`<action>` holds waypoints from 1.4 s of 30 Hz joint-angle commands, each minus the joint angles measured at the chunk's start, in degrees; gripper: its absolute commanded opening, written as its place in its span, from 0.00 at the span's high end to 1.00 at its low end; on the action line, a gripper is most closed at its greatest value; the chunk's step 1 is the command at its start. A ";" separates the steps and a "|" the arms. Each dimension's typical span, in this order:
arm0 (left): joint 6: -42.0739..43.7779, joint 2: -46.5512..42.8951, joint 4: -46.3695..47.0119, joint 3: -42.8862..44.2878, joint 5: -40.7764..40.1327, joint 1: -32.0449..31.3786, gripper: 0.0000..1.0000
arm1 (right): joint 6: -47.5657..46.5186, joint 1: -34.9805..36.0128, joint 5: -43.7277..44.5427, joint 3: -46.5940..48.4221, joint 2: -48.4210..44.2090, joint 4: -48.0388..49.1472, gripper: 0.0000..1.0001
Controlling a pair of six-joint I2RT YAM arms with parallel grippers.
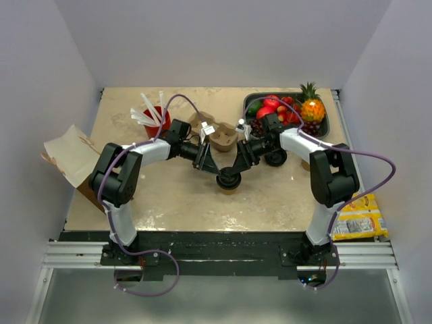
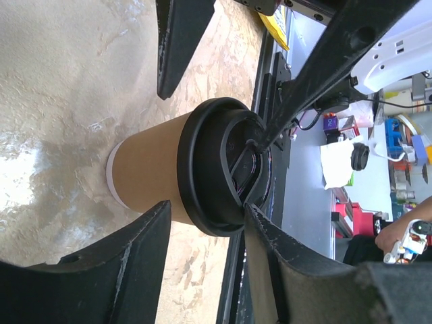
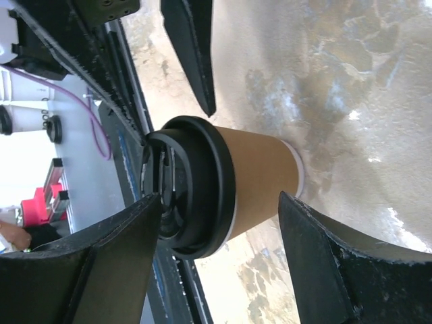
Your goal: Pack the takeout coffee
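Tan, black-lidded takeout coffee [image 1: 228, 179] upright on counter [image 1: 175, 202]. Left gripper [image 2: 208, 206] and right gripper [image 3: 221, 197] flank it, the right open; contact is unclear.

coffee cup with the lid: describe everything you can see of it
The coffee cup is small: tan paper, white base rim, capped by a round black plastic lid. It stands upright on the table, near its middle, straddled by the left tool and the right tool, the right one open; contact is unclear.
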 commanded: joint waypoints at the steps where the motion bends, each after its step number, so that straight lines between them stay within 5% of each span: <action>1: 2.66 1.84 -1.99 0.61 -6.94 0.09 0.50 | -1.54 0.44 -3.16 2.17 -1.00 -1.23 0.26; 10: 3.27 1.66 -2.43 1.32 -6.14 0.00 0.50 | -2.67 0.44 2.82 -1.60 0.05 0.18 0.32; 18: 4.94 2.01 -4.36 1.50 -6.05 0.00 0.50 | -6.37 -0.17 -2.25 -3.62 5.14 -0.44 0.37; 29: 7.66 0.18 -5.51 1.67 -3.16 0.00 0.50 | -38.27 -0.53 -15.89 0.76 15.78 -24.25 0.39; 42: 10.38 -2.90 -5.07 2.20 -1.49 0.00 0.44 | -35.29 -0.44 -15.38 3.66 13.85 -21.71 0.40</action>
